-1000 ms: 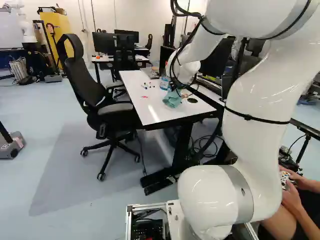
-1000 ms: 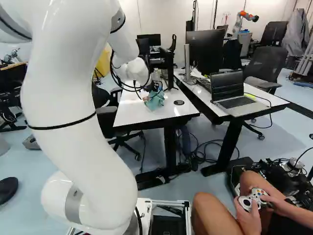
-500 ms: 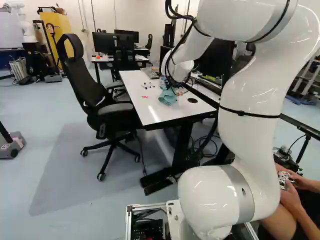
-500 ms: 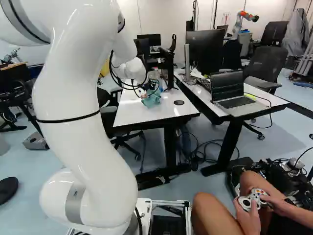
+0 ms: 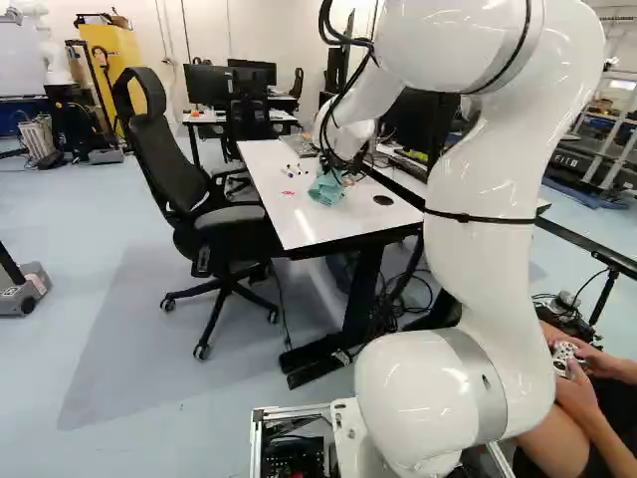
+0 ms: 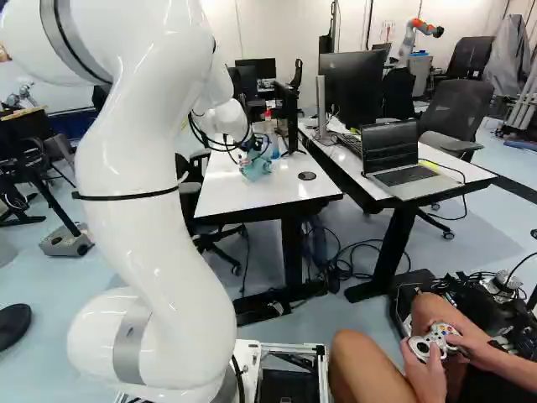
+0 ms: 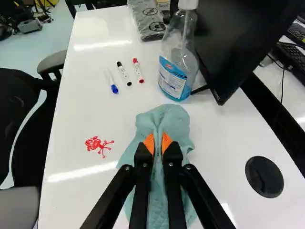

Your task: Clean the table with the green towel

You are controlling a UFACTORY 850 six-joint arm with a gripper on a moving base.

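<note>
Towel (image 7: 164, 117) bunched on desk (image 7: 209, 138), on jaws' side of bottle (image 7: 177, 71), just short of it. Jaws (image 7: 158, 143) nearly closed, towel's middle fold pinched between pads; edges splay, probably to give wiping face. Red drawing (image 7: 95, 143), likely wipe target, also on jaws' side of bottle, well apart; towel seems placed for sideways sweep. Markers (image 7: 137, 70) beside bottle, seemingly out of sweep's way. Bottle upright, perhaps cleaner kept handy; towel could nudge it.

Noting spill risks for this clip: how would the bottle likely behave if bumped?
The bottle would probably tip readily, standing tall on a narrow base. Its clear body looks like plastic, likelier to flex than shatter. The monitor close beside it might catch a lean.
</note>
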